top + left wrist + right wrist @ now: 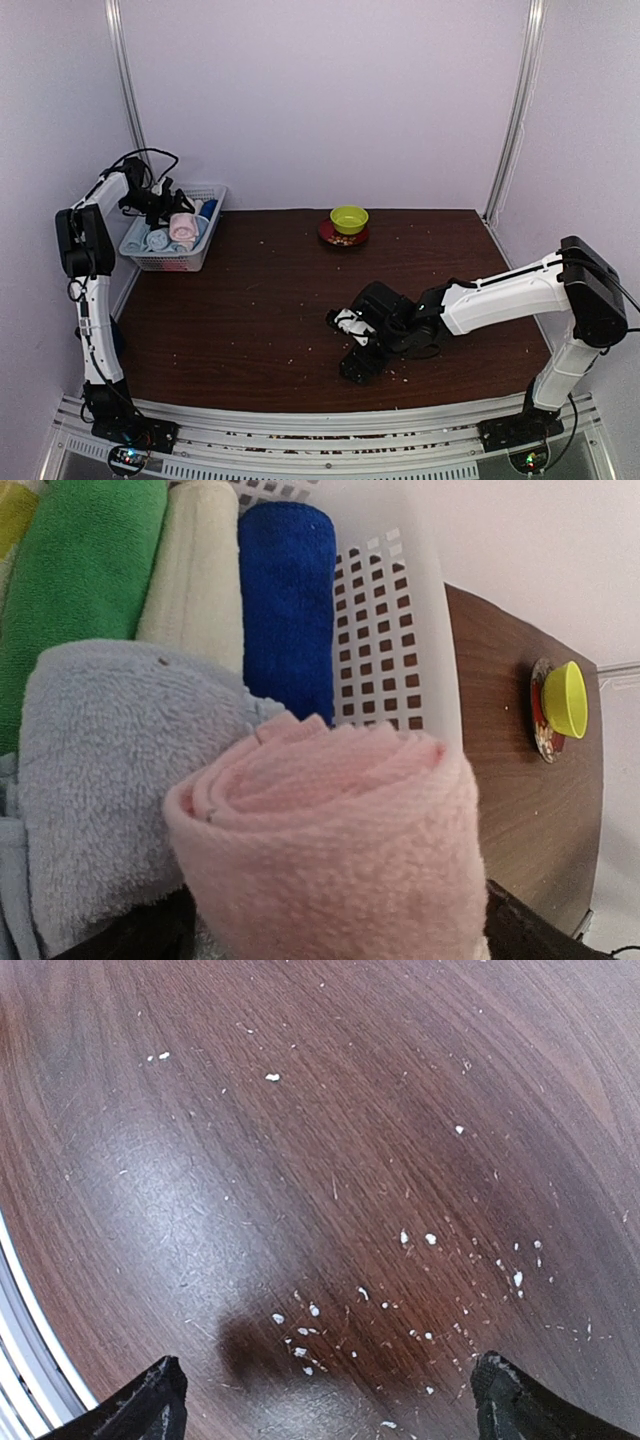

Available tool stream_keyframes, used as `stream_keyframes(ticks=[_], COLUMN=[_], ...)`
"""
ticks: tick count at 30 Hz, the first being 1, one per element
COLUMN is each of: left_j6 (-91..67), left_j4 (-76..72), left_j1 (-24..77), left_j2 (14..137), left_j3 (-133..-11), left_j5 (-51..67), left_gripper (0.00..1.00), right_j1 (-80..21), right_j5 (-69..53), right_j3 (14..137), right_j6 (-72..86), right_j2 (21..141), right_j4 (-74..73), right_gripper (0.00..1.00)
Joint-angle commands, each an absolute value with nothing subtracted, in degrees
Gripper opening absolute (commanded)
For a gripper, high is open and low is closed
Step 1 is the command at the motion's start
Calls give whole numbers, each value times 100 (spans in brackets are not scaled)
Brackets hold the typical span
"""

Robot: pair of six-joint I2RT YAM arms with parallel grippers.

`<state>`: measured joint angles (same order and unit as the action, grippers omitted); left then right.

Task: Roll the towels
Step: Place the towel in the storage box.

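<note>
My left jaws are in the white basket (175, 262) at the far left corner of the desk (260, 310). They sit wide on both sides of the rolled pink towel (330, 850). I cannot tell if they squeeze it. The pink roll lies on a pale blue towel (110, 770). My right jaws are wide open and hold nothing, low over the desk.

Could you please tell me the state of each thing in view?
pink towel: rolled, in basket.
light blue towel: rolled, beside it.
basket: upright on table.
green bowl: upright on red plate.
left gripper: open, astride pink towel.
right gripper: open, empty, over table.
</note>
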<state>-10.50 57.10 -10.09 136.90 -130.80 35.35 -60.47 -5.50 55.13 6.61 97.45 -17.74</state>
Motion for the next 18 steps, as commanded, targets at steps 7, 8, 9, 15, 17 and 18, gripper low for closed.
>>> stream_keyframes(ticks=[7,8,9,15,17,18], left_j6=[-1277,-1276,-1276,-1314,-1344,-1370], left_j4=[5337,5342,5339,5328,5294,5255], left_j1=[-1112,-1111,-1102,-1052,-1035,-1036], left_j2=[13120,13110,13100,13008,12912,12850], left_j3=[-12805,-12791,-12781,-12717,-12656,-12611], left_j5=[2638,2626,2613,2412,2391,2391], left_gripper=[98,98,98,98,98,98], right_j1=[-6119,-6130,-6135,-6149,-6144,-6152], right_j5=[-483,-483,-483,-475,-475,-467], right_j3=[5599,5603,5600,5605,5615,5616], right_j6=[670,668,666,665,659,658], right_j2=[9685,9679,9675,9651,9653,9651], right_j4=[-1740,-1740,-1740,-1748,-1749,-1751], right_gripper=[100,100,100,100,100,100])
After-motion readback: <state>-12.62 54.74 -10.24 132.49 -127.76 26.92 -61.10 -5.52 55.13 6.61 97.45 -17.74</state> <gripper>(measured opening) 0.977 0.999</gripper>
